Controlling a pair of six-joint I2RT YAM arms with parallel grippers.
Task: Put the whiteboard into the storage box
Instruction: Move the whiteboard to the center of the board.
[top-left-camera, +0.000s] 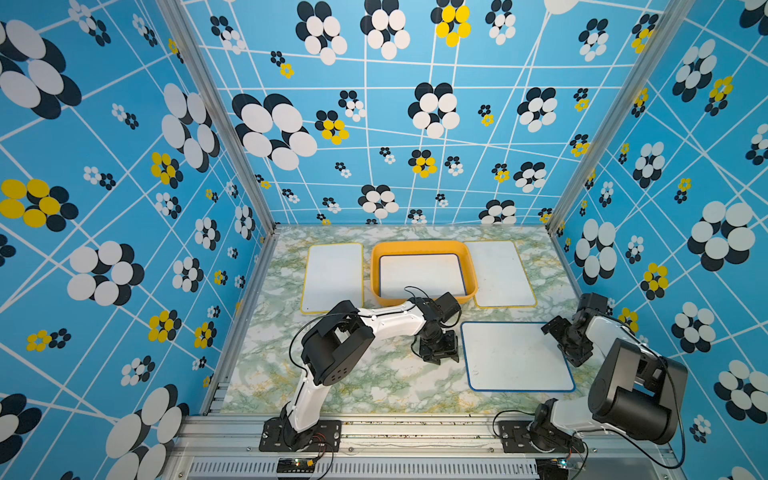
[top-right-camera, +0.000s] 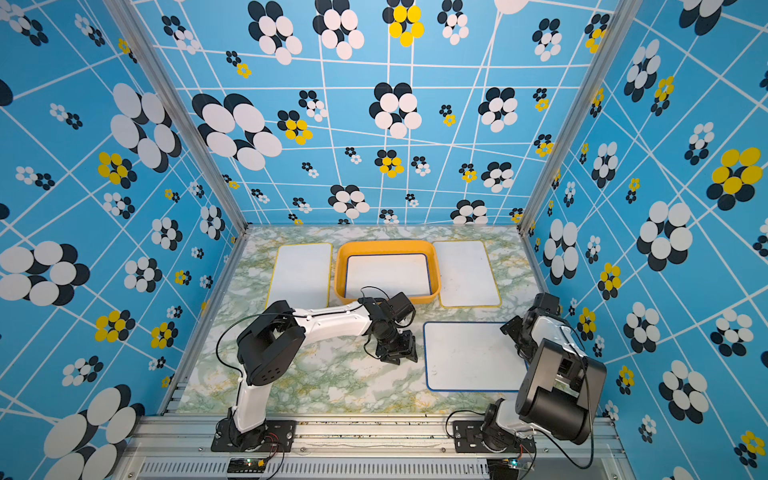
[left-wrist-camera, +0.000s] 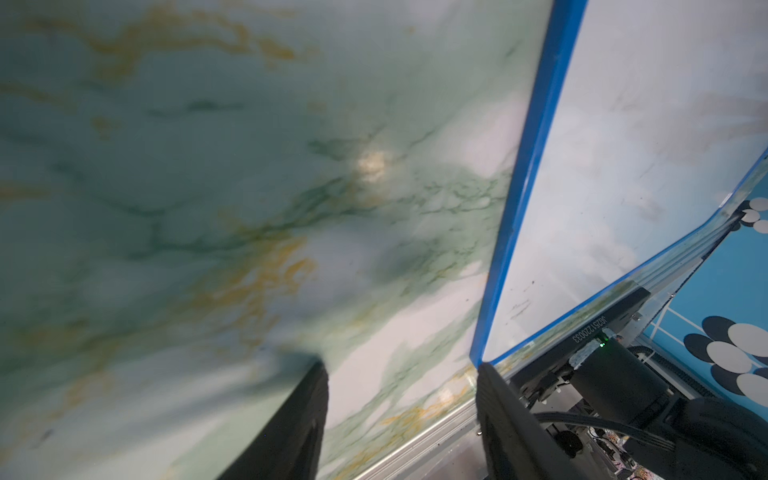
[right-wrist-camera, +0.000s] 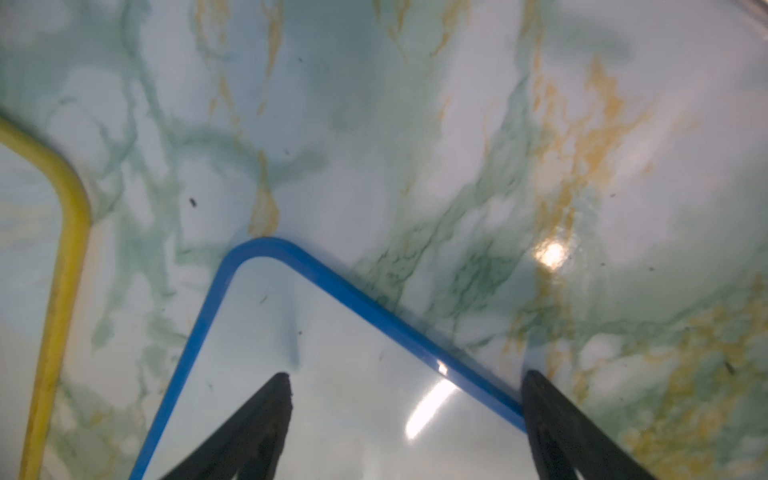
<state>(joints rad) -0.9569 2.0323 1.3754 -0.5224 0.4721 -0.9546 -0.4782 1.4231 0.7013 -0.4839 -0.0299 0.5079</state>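
Filling the shallow orange-yellow plastic storage box (top-left-camera: 419, 246): a white rectangular blue-framed whiteboard (top-left-camera: 419, 272), lying flat, at the back of the green-marbled tabletop (top-left-camera: 374, 374).
Second blue-framed whiteboard (top-left-camera: 515, 357): flat on the tabletop, front right.
Left end effector (left-wrist-camera: 399, 368): spread, empty, just beside that board's left edge.
Right end effector (right-wrist-camera: 405, 374): spread, straddling its right edge.
Yellow-framed whiteboards (top-left-camera: 332, 276) (top-left-camera: 500, 274): one on each side of the box.
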